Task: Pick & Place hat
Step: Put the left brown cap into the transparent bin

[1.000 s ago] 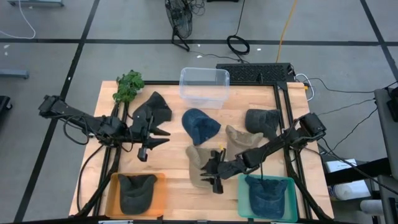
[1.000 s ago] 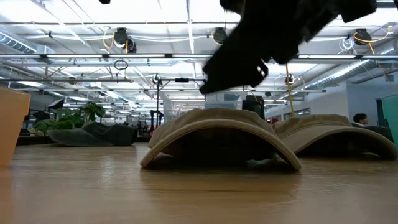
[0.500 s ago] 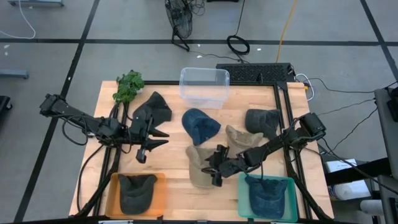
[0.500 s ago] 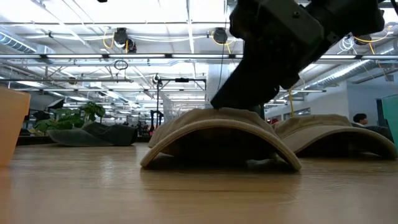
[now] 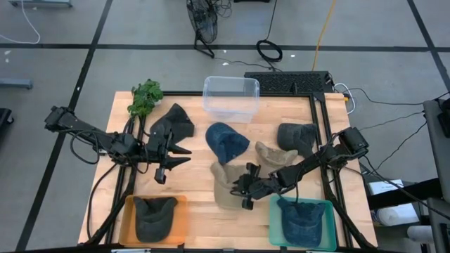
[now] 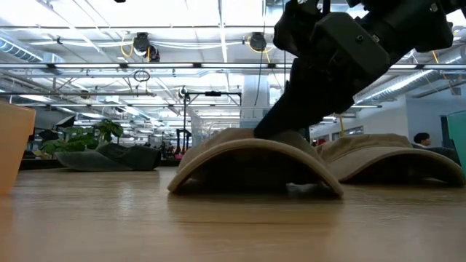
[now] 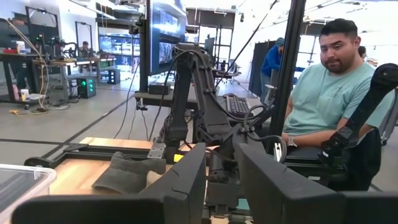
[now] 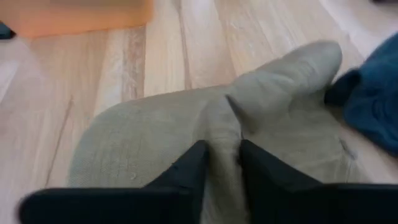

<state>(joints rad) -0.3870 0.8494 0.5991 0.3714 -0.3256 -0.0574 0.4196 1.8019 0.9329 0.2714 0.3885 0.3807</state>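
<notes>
A tan hat (image 5: 223, 184) lies near the table's front middle, its arched brim (image 6: 255, 156) resting on the wood by both ends. My right gripper (image 5: 240, 191) reaches it from the right and is shut on its crown (image 8: 221, 146). A second tan hat (image 5: 273, 154) lies just behind it to the right. My left gripper (image 5: 184, 156) hangs open above the table's left half with nothing between its fingers (image 7: 186, 180), beside a black hat (image 5: 176, 123). My right gripper pinches a raised ridge of cloth (image 8: 221, 134) on the tan hat's crown between its two fingers (image 8: 189, 165). The fingers come slanting down from the table's right. The hat stays on the table, its brim arched.
A blue hat (image 5: 226, 140) and a dark grey hat (image 5: 295, 135) lie farther back. A clear bin (image 5: 230, 97) and a plant (image 5: 145, 98) stand at the far edge. At the front, an orange tray (image 5: 179, 211) holds a dark hat and a teal tray (image 5: 275, 219) a blue one.
My right gripper has sunk onto the tan hat, tipping further downward, and has shut on its crown, bunching the cloth into a ridge. The hat's brim has drawn in slightly; the hat stays on the table.
</notes>
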